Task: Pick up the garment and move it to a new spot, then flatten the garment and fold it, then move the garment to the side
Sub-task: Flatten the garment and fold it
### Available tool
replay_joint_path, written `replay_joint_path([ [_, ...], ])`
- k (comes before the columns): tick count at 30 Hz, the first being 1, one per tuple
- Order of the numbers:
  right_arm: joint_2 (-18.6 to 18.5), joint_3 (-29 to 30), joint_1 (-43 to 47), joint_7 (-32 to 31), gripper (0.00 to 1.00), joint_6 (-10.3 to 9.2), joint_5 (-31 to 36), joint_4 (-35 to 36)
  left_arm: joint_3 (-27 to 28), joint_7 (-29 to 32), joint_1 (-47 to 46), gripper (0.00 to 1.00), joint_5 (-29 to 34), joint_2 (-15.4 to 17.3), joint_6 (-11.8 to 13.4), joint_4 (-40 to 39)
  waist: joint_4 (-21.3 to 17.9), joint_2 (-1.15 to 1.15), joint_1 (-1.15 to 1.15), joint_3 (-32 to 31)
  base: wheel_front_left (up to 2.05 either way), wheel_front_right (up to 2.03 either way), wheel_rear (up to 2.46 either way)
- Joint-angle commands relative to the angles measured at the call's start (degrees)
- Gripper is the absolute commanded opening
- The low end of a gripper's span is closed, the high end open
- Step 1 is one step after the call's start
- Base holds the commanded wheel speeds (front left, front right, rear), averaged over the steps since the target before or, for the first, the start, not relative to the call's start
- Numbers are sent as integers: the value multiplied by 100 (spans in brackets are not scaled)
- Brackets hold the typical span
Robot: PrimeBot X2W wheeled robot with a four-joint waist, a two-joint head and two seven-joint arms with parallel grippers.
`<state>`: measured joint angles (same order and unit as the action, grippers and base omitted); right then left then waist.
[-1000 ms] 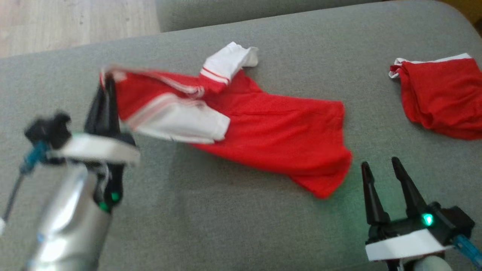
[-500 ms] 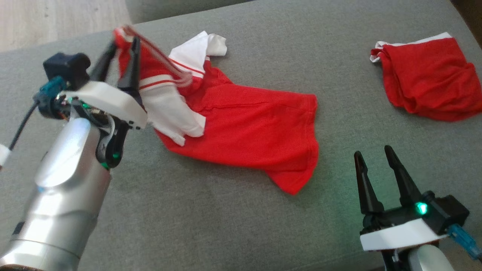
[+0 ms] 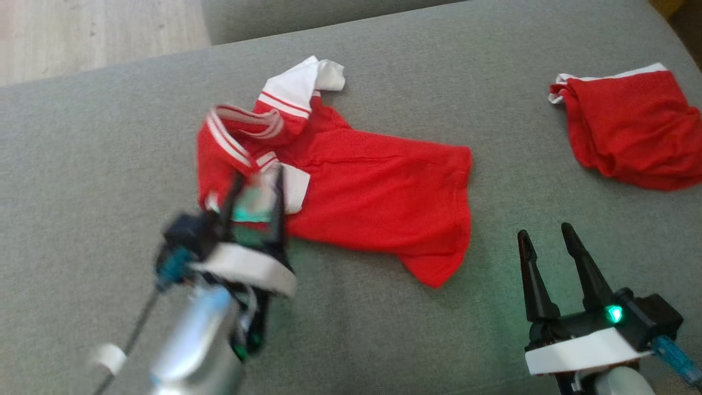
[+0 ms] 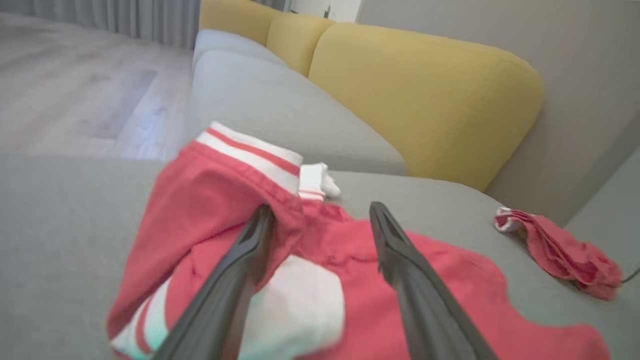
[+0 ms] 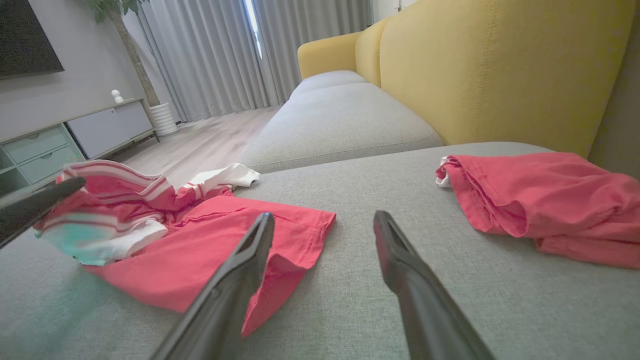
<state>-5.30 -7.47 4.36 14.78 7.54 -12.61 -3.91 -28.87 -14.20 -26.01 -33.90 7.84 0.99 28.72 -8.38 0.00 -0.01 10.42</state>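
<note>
Head view — the garment [image 3: 378, 197] lies rumpled on the grey sofa cushion [image 3: 351, 329], long axis left to right. The left hand [image 3: 259, 181], wide open and empty, hovers over its sleeve end; the right hand [image 3: 545, 230] — open, empty — is nearer the hem.

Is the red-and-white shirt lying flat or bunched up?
Partly bunched: the red-and-white shirt lies spread toward its hem, but its collar end is rumpled, one white sleeve folded onto the red.

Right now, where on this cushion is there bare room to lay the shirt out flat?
Bare cushion left of the red-and-white shirt, the near strip between left pincer and right pincer, and the gap between the shirt's hem and the second red garment. Crowded at far right.
</note>
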Motion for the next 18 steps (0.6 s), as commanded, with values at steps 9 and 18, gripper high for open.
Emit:
replay_joint_path([
  [9, -119, -98, -42, 22, 100, -5, -9, 182, 150, -42, 446, 100, 191, -166, 703, -897, 113, 0, 1, 4, 0, 0, 0],
  [18, -117, -148, 27, 22, 100, -5, -17, 162, 1344, -78, 1191, 100, 1537, 46, 1921, -2238, 196, 0, 1, -88, 0, 0, 0],
])
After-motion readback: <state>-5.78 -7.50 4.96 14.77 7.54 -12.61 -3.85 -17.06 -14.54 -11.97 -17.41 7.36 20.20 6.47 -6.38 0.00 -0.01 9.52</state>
